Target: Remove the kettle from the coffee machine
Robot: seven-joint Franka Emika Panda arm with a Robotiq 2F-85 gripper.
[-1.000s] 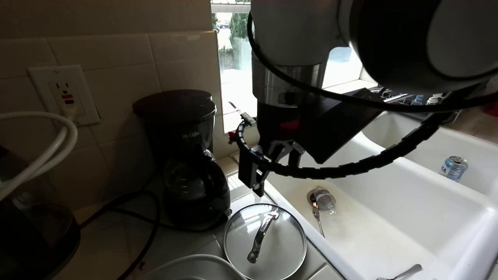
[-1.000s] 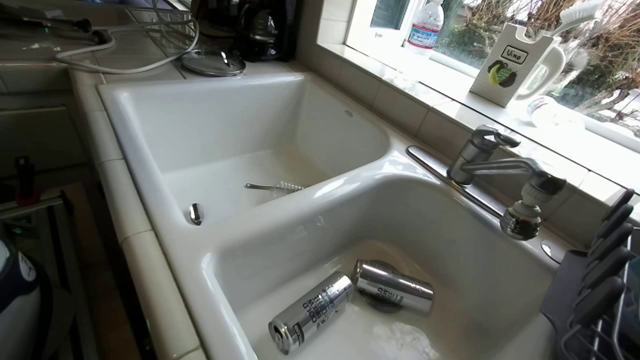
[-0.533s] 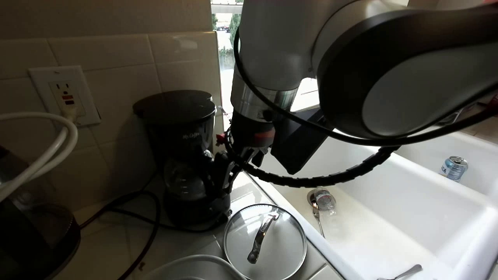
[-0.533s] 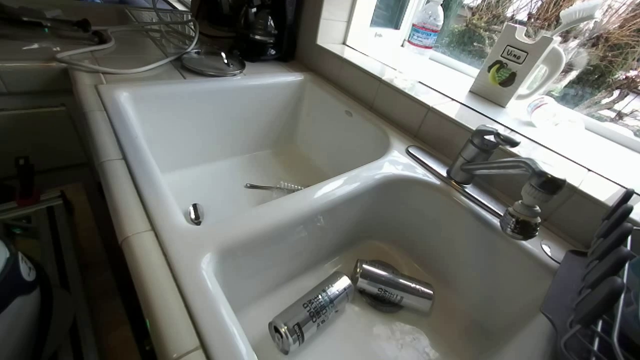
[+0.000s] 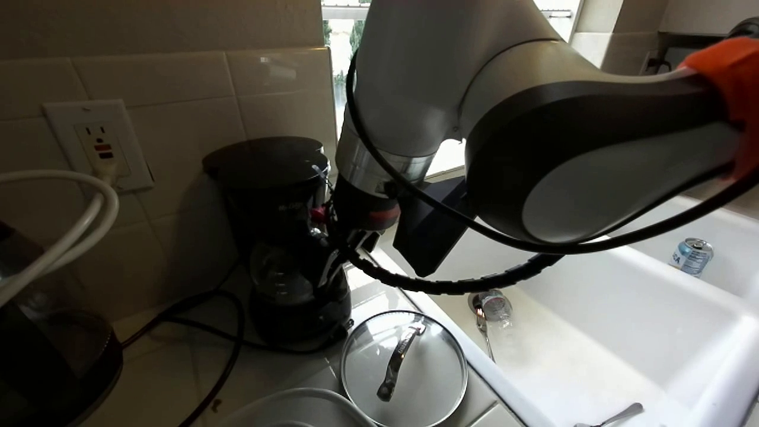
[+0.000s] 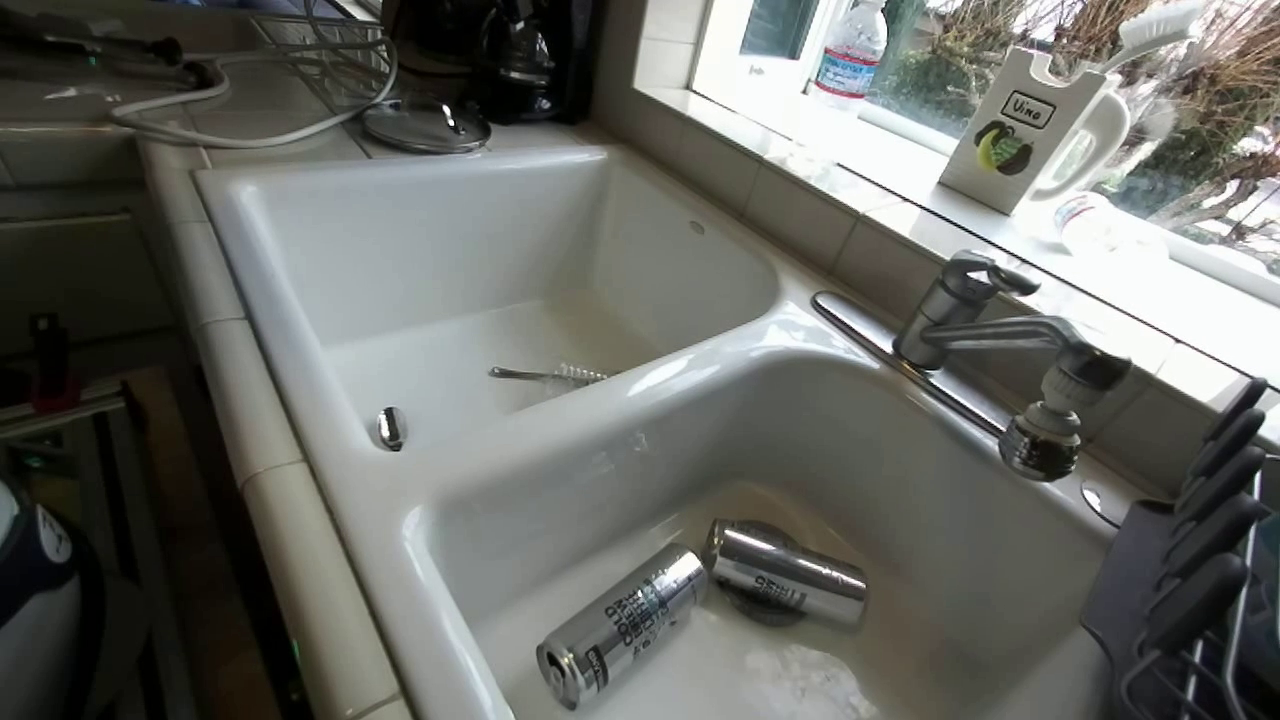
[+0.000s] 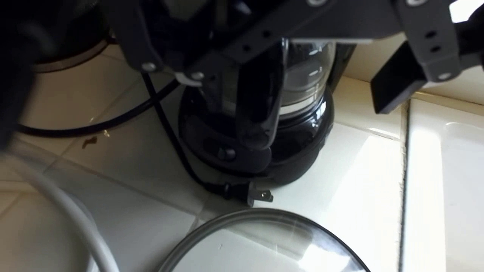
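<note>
The coffee machine [image 5: 267, 169] is black and stands against the tiled wall; it also shows in an exterior view [image 6: 575, 60]. The kettle [image 5: 277, 277], a glass carafe, sits upright on the machine's base. Its glass also shows in the wrist view [image 7: 310, 75]. Its black handle [image 7: 261, 109] points outward. My gripper [image 7: 302, 94] is open in front of the kettle. In the wrist view the handle shows between the fingers, nearer the left one; the right finger [image 7: 397, 79] is well apart from it. Whether the left finger touches the handle I cannot tell. The fingertips are mostly hidden in an exterior view [image 5: 335, 267].
A glass pot lid [image 5: 409, 367] lies in front of the machine. A loose plug [image 7: 245, 192] lies by the base. The white sink [image 5: 569, 332] is to the right. A dark vessel with a white hose [image 5: 89, 237] stands left.
The arm has moved left and down toward the coffee machine, from above the sink edge to the kettle's handle. The kettle and machine have not visibly moved.
</note>
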